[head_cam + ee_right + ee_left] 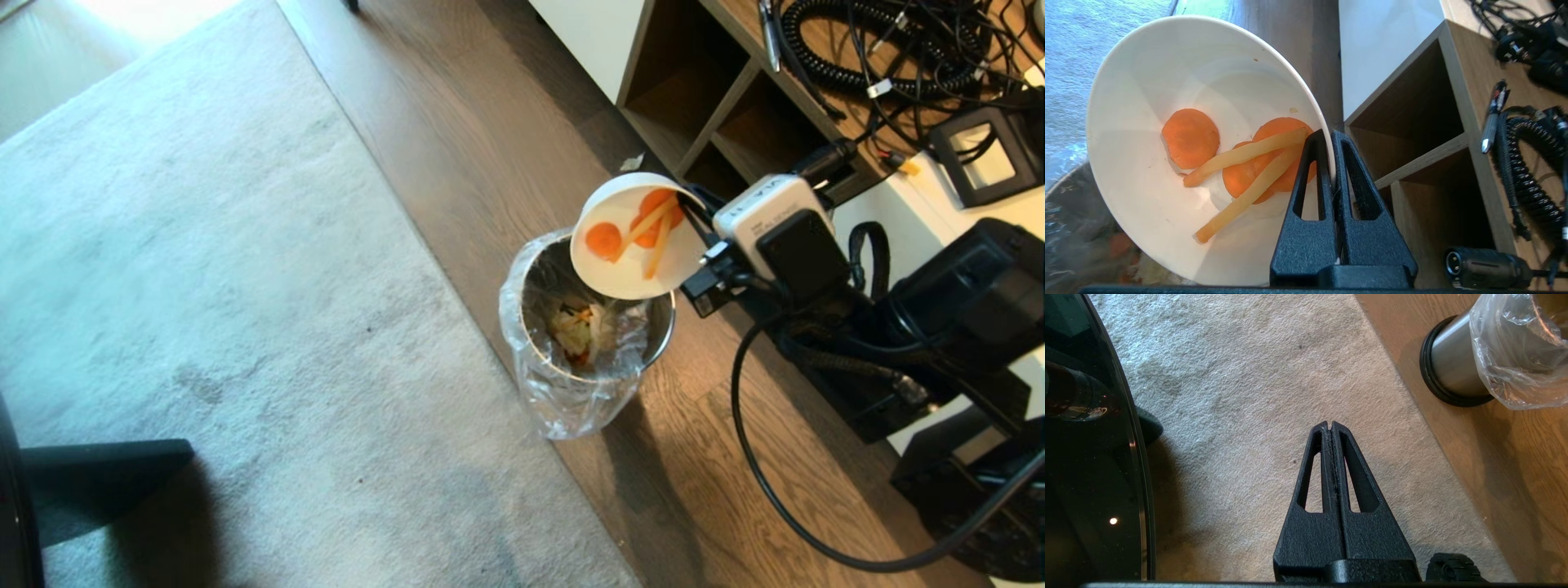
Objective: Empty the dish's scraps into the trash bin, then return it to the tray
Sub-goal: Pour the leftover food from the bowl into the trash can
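Note:
My right gripper point(1329, 134) is shut on the rim of the dish point(627, 269), a white bowl held tilted steeply over the trash bin point(584, 343). The scraps point(1241, 163), orange slices and pale strips, still cling to the bowl's inside wall point(1147, 204). In the head view the scraps point(641, 227) sit near the bowl's upper side. The bin is metal with a clear bag over its rim, and old food lies at its bottom. My left gripper point(1331, 425) hangs shut and empty over the carpet, with the bin point(1457, 363) off to its side. The tray is out of view.
The bin stands on wooden floor at the edge of a grey carpet point(204, 286). A wooden shelf unit point(702, 98) with coiled cables point(882, 49) stands behind the right arm. A round black glass tabletop point(1090, 457) edges the left wrist view.

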You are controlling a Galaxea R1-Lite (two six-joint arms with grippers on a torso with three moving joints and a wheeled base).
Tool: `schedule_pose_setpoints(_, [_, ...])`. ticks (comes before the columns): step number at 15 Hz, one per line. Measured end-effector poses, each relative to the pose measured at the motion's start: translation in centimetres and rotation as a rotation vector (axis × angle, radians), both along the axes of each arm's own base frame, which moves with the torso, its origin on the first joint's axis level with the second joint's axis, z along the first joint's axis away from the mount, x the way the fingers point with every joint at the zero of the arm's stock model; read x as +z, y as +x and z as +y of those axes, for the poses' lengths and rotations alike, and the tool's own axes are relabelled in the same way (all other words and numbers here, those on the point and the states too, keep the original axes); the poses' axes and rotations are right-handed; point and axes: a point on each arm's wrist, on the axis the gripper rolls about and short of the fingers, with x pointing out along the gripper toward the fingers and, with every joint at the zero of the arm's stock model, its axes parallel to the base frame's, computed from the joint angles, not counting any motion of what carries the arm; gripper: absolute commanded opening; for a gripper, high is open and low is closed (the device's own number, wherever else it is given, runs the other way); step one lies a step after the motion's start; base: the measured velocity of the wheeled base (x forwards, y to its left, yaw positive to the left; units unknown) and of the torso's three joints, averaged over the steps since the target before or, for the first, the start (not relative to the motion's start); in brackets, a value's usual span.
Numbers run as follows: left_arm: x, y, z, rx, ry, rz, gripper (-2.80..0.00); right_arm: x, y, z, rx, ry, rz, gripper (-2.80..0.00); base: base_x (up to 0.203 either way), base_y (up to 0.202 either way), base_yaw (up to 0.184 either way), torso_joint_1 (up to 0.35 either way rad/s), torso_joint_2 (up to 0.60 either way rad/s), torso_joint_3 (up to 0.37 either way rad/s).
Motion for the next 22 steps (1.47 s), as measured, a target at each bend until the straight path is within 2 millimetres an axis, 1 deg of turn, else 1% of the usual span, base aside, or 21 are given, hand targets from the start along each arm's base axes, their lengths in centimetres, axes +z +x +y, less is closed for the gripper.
schedule_pose_setpoints(3, [0.0,0.0,0.0,0.000,0.000,0.000,-2.80,0.0,0.1,0.1,-0.030,-0.037,-0.052,-2.80,0.000,0.000,0.000,0.000,0.00,0.000])
schedule_pose_setpoints(6, [0.0,0.0,0.0,0.000,0.000,0.000,-2.80,0.0,0.2,0.2,-0.049,-0.075,-0.069,-2.80,0.000,0.000,0.000,0.000,0.00,0.000])
schedule_pose_setpoints(10, [0.0,0.0,0.0,0.000,0.000,0.000,-2.80,1.3,0.5,0.5,-0.046,-0.100,-0.147,-2.80,0.000,0.000,0.000,0.000,0.00,0.000])
schedule_pose_setpoints(18, [0.0,0.0,0.0,0.000,0.000,0.000,-2.80,2.5,-0.2,0.0,-0.060,-0.117,-0.206,-2.80,0.000,0.000,0.000,0.000,0.00,0.000])
schedule_pose_setpoints(22, [0.0,0.0,0.0,0.000,0.000,0.000,-2.80,3.8,-0.8,-0.1,0.035,-0.189,-0.335,-2.80,0.000,0.000,0.000,0.000,0.00,0.000])
